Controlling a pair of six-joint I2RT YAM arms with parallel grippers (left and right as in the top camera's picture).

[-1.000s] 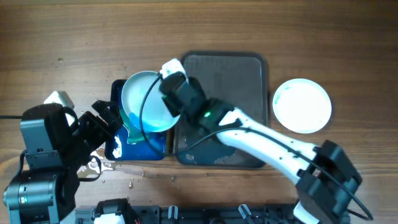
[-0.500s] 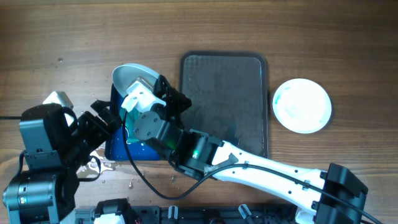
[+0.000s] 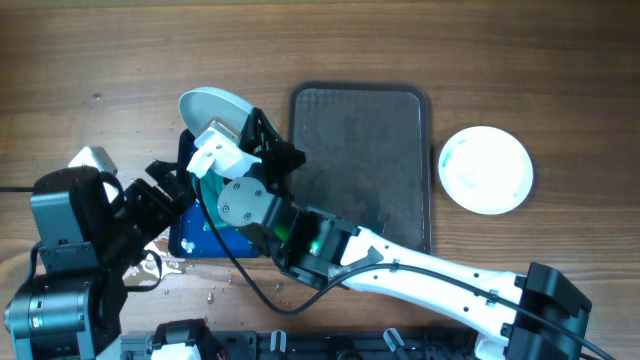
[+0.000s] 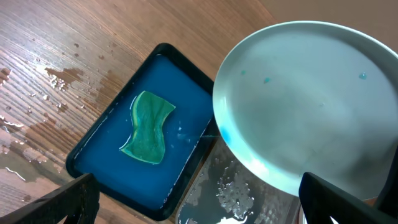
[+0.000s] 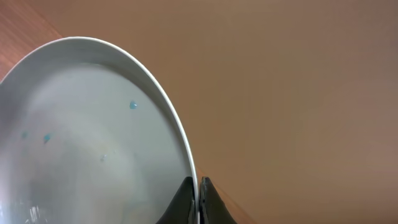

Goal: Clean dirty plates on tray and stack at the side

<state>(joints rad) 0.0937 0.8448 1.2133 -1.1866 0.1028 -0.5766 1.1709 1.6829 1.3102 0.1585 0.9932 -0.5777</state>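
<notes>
My right gripper (image 3: 236, 128) is shut on the rim of a dirty white plate (image 3: 212, 103) with small blue smears. It holds the plate tilted up on edge above the far end of the blue tray (image 3: 190, 238). In the right wrist view the fingers (image 5: 197, 194) pinch the plate's rim (image 5: 93, 137). My left gripper (image 3: 172, 196) is open and empty at the blue tray's left side. In the left wrist view its fingers (image 4: 205, 205) frame the plate (image 4: 311, 106) and a green sponge (image 4: 148, 127). The dark grey tray (image 3: 360, 130) holds no plates.
A white plate (image 3: 487, 170) with faint blue smears lies on the wood to the right of the grey tray. The blue tray (image 4: 106, 155) holds blue liquid. Water drops (image 3: 160, 265) lie on the wood near the left arm and on the grey tray's corner (image 4: 233, 190).
The right arm rose and tipped the plate from nearly flat over the blue tray up onto its edge. The left arm has not moved.
</notes>
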